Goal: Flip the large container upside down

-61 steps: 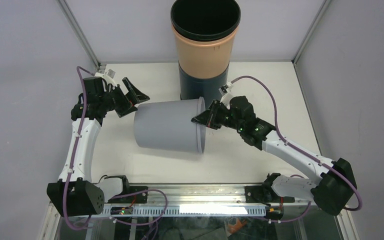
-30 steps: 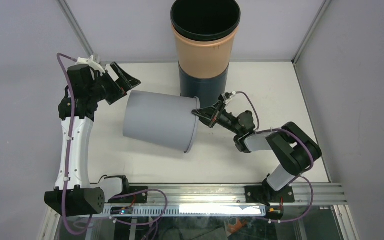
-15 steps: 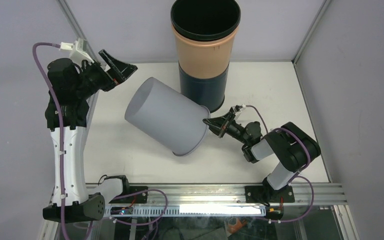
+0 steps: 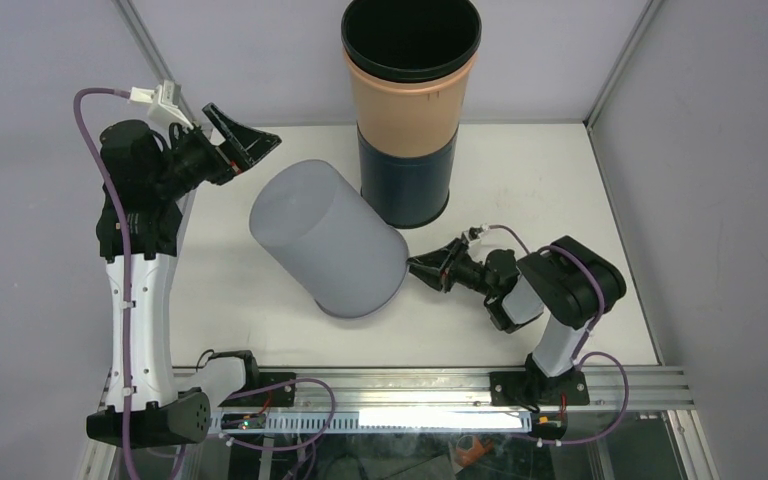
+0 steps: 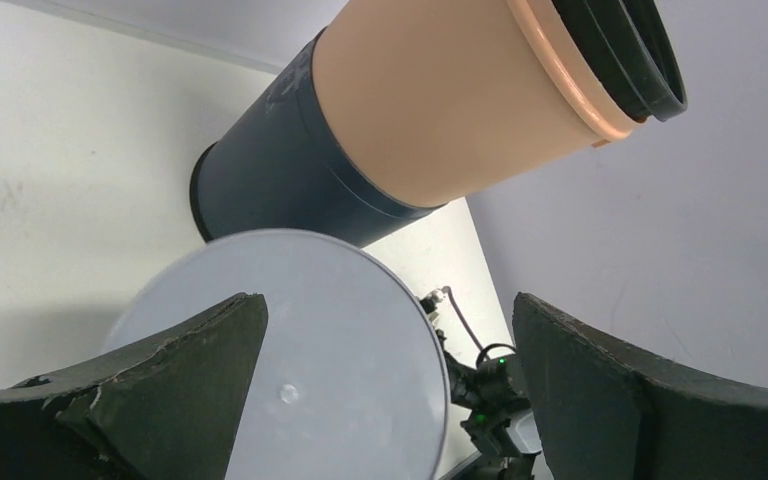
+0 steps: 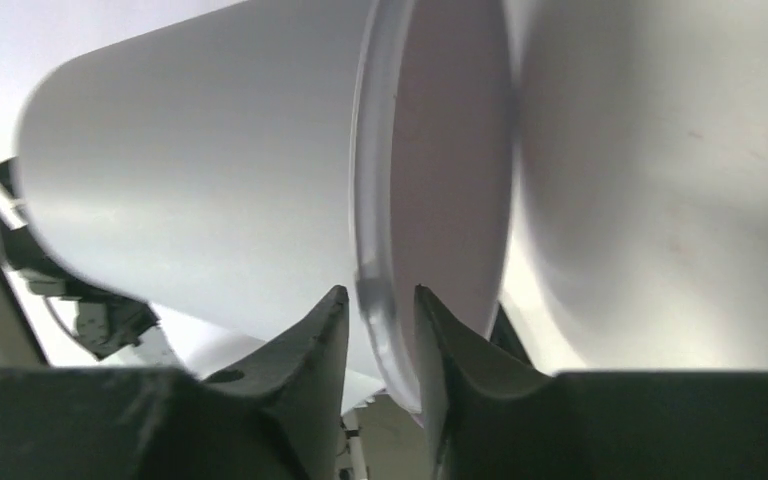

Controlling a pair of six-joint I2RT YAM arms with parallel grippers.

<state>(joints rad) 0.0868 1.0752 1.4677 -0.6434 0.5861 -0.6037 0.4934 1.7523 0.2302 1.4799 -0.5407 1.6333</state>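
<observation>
The large container [image 4: 330, 240] is a pale grey bucket tipped partway to mouth-down over the table, its flat base turned up and leaning toward the back left. My right gripper [image 4: 416, 268] lies low at the bucket's right rim. In the right wrist view the rim [image 6: 375, 250] runs between the fingertips of this gripper [image 6: 380, 292], whose jaws stand a little apart with a sliver of gap at the left finger. My left gripper [image 4: 256, 152] hovers wide open above the back left, clear of the bucket. Between the fingers of that left gripper [image 5: 390, 300], the left wrist view shows the grey base [image 5: 290, 400].
A tall stack of buckets [image 4: 410, 100], black inside peach on dark blue, stands right behind the grey one, almost touching it. In the left wrist view the same tall stack [image 5: 440, 110] fills the top. Grey walls close the white table [image 4: 530, 180] on three sides.
The grey bucket swung from lying on its side partway to mouth-down. My right gripper sank toward the table with the rim and its jaws parted slightly. The left arm rose and drew back.
</observation>
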